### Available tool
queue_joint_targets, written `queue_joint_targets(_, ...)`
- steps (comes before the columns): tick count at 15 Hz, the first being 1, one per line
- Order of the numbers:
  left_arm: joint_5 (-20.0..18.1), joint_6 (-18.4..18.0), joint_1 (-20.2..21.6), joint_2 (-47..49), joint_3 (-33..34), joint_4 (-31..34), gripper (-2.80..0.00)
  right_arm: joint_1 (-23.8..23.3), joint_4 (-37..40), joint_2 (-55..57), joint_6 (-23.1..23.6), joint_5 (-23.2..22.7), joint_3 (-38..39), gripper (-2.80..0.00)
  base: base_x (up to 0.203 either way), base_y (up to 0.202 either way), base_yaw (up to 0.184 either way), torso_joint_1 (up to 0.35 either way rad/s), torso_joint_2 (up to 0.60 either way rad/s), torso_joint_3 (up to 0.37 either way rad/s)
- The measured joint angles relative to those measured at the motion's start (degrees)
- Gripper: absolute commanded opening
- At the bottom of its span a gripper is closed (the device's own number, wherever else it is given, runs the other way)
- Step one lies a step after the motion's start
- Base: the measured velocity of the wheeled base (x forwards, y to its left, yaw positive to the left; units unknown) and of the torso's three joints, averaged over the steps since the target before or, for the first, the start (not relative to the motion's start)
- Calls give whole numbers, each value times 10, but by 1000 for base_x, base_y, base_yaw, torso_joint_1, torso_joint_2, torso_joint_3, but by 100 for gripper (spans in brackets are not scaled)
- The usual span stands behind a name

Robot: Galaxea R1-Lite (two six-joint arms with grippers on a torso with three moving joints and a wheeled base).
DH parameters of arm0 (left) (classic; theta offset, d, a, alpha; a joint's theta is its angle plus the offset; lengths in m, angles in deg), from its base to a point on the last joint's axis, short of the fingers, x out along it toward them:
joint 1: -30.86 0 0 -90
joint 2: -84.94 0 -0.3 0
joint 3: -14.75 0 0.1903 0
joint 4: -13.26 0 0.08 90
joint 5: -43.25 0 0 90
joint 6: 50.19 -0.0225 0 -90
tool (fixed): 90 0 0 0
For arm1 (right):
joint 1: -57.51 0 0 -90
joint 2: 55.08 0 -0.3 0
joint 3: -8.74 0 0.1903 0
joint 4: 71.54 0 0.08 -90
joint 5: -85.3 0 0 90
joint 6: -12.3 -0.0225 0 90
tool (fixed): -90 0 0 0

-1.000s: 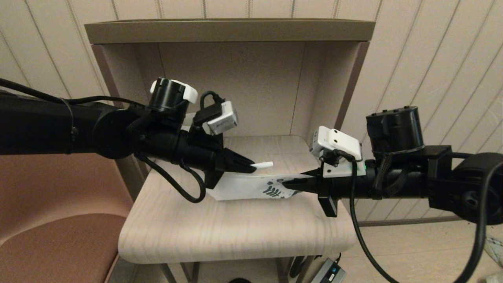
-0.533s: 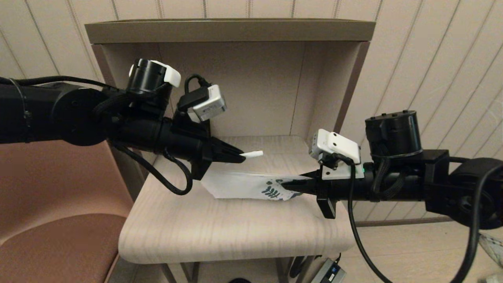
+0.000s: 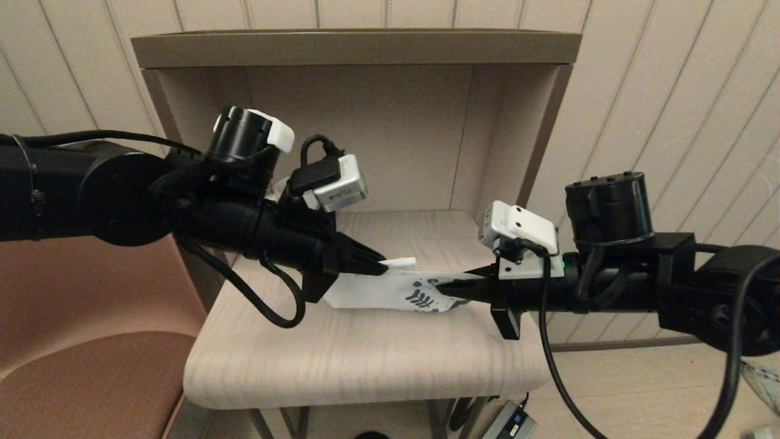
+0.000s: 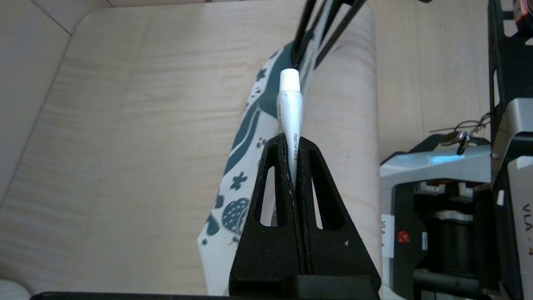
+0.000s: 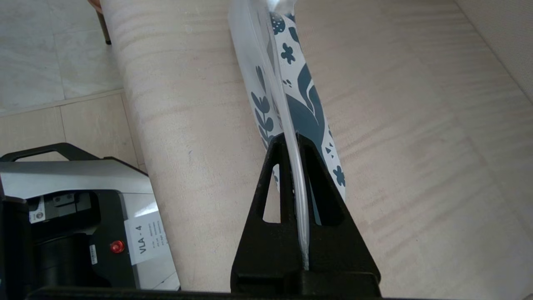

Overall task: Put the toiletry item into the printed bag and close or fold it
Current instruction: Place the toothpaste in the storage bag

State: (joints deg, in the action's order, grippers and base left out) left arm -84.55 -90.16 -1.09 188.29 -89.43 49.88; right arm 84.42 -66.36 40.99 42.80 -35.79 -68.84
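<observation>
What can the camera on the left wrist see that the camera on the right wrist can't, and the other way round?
Only the left wrist view shows the small white toothpaste tube, pinched in the left claw with its cap pointing towards the right claw. Only the right wrist view shows, close up, the right claw clamped on the edge of the thin white bag with dark teal leaf prints. Both show that bag and the pale wooden tabletop beneath it.
</observation>
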Motion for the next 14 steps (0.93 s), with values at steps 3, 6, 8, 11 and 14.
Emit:
queue_joint_targets(3, 12, -1, -6, 6, 0, 0, -280, 1, -1, 0, 0, 0, 3, -280, 0, 0, 0, 0, 0, 0)
queue_joint_targets(6, 18, -1, -7, 10, -10, 0, -280, 2, -2, 0, 0, -1, 5, -280, 0, 0, 0, 0, 0, 0)
queue_joint_targets(8, 27, -11, -9, 9, -11, 12, -280, 2, -1, 0, 0, -1, 5, -280, 0, 0, 0, 0, 0, 0)
queue_joint_targets(11, 42, -16, -12, -1, -11, 26, -280, 0, -17, 0, -5, 0, 10, -280, 0, 0, 0, 0, 0, 0)
queue_joint_targets(14, 49, -14, 6, -11, -36, 32, -280, 1, -106, 0, -15, 47, 25, -280, 0, 0, 0, 0, 0, 0)
